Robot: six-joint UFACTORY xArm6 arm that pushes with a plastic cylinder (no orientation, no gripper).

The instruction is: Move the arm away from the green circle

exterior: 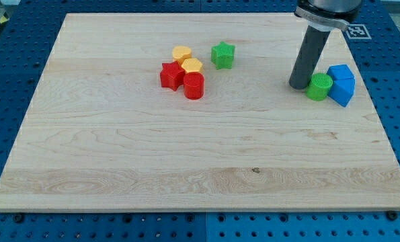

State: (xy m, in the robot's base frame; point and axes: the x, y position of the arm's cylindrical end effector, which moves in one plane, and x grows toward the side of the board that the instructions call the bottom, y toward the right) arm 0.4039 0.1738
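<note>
Your counter [119,168] carries eight small blocks in two groups.

Near the view's top centre you see a red star [171,75] touching a red cylinder [193,86], two yellow blocks [182,53] [192,66] just above them, and a green star [222,55] a little to their right. At the view's right edge a green circle [318,87] sits against two blue blocks [340,72] [343,91], with my tip [299,85] resting on the wood just left of the circle.
</note>
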